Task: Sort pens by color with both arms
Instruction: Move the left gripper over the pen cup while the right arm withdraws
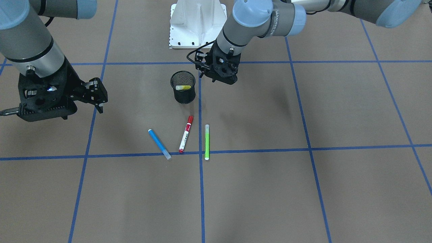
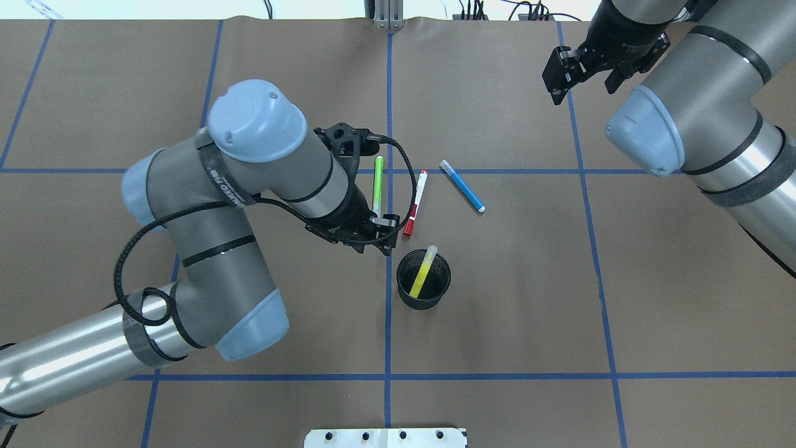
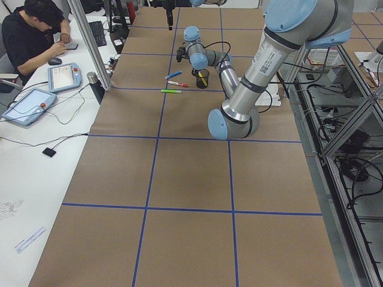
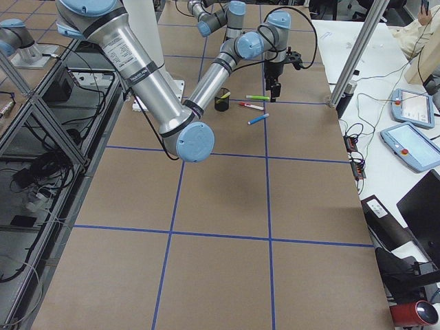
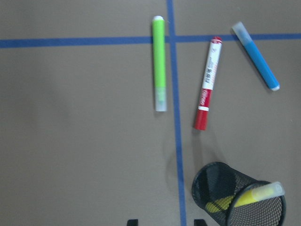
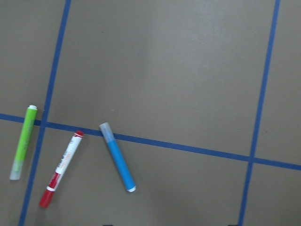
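On the counter (image 1: pixel 303 189), near a crossing of blue tape lines (image 1: pixel 303 149): three pens lying flat and apart from one another. Red-capped pen (image 1: pixel 186 134) sits between the blue pen (image 1: pixel 158 142) and the lime green pen (image 1: pixel 207 141). The green one runs along a tape line, just beside it. Yellow pen (image 2: pixel 423 271) leans inside the black mesh cup (image 1: pixel 184 96). Left hand (image 1: pixel 221 76) hovers beside the cup, fingers spread, empty. Right hand (image 2: pixel 583 78) is well apart from the pens, also released and empty.
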`<action>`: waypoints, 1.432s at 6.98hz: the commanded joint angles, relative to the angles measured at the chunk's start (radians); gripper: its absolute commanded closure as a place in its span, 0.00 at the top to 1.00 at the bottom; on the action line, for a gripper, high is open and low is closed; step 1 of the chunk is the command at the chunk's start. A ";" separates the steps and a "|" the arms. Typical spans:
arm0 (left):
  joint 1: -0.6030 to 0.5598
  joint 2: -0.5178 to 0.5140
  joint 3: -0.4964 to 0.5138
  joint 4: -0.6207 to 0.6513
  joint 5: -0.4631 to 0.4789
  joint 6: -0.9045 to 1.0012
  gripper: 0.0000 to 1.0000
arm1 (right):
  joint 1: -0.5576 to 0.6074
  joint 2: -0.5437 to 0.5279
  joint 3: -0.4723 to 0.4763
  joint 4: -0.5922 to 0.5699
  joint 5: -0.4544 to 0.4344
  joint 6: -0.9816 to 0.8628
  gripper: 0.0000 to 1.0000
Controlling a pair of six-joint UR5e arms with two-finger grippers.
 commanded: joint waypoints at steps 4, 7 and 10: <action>0.089 -0.139 0.101 0.002 0.272 0.005 0.51 | -0.001 -0.003 -0.004 0.000 0.004 0.001 0.87; 0.090 -0.142 0.139 0.007 0.296 0.034 0.51 | -0.002 -0.003 -0.004 0.000 0.009 0.002 0.88; 0.122 -0.151 0.142 0.007 0.298 0.033 0.50 | -0.002 -0.002 -0.010 0.000 0.022 0.002 0.88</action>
